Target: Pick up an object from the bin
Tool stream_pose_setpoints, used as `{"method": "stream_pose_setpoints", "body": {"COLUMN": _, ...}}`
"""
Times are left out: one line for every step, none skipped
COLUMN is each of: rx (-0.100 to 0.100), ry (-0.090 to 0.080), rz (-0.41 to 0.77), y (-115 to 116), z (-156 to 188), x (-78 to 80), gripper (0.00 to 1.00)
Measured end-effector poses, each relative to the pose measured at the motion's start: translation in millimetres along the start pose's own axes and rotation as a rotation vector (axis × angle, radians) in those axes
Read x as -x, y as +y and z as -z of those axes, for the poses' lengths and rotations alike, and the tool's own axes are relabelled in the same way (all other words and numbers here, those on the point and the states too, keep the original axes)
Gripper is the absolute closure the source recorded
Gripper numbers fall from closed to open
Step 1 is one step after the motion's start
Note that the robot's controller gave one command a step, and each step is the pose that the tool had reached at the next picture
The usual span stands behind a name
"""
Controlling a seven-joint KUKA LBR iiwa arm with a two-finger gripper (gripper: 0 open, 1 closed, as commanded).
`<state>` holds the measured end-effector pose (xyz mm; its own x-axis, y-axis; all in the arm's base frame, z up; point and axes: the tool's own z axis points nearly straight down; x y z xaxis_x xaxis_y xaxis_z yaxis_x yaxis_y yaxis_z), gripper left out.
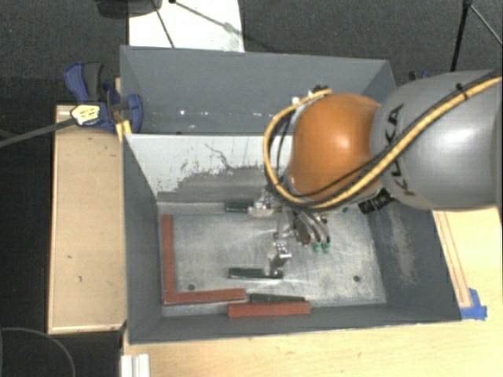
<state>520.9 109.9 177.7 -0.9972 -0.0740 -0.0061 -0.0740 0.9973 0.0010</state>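
Sticks and little bars lie on the floor of the grey metal bin (141,234). The gripper (277,267) hangs low over that floor, under the arm's round orange cover (330,151). We cannot tell if it is spread or pressed together.

Just to the left of the gripper lies a small dark green bar (247,273). Its near end is right by the gripper's tip, but we cannot tell if they touch. We think this is the thing to pick, since it is the nearest one.

The bar is short, thin and very dark. It lies flat and points sideways. It looks hard and stiff, so we think it will not bend or break. It looks light too. But it is low and smooth, so it could slide on the metal floor or slip out. We would take hold across its two long sides, close to the middle, so it does not tip.

Another dark bar (237,206) lies behind the gripper, near the back wall. Tiny green bits (321,247) sit just to the right of the gripper. In front of the gripper lie a thin dark strip (277,298) and two red-brown sticks (206,295) (269,309). A third red-brown stick (167,254) lies far to the gripper's left.
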Motion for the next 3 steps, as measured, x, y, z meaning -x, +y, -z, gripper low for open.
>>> {"method": "stream_pose_setpoints", "body": {"rx": -0.001, "ry": 0.010, "rz": 0.119, "y": -19.4, "z": -17.5, "x": -48.3, "gripper": 0.00}}
{"method": "stream_pose_setpoints", "body": {"rx": 0.000, "ry": 0.007, "rz": 0.076, "y": 0.6, "z": -52.8, "x": -43.3, "gripper": 0.00}}
{"method": "stream_pose_setpoints", "body": {"rx": 0.001, "ry": -0.004, "rz": 0.257, "y": -4.3, "z": -96.6, "x": -42.5, "gripper": 0.00}}
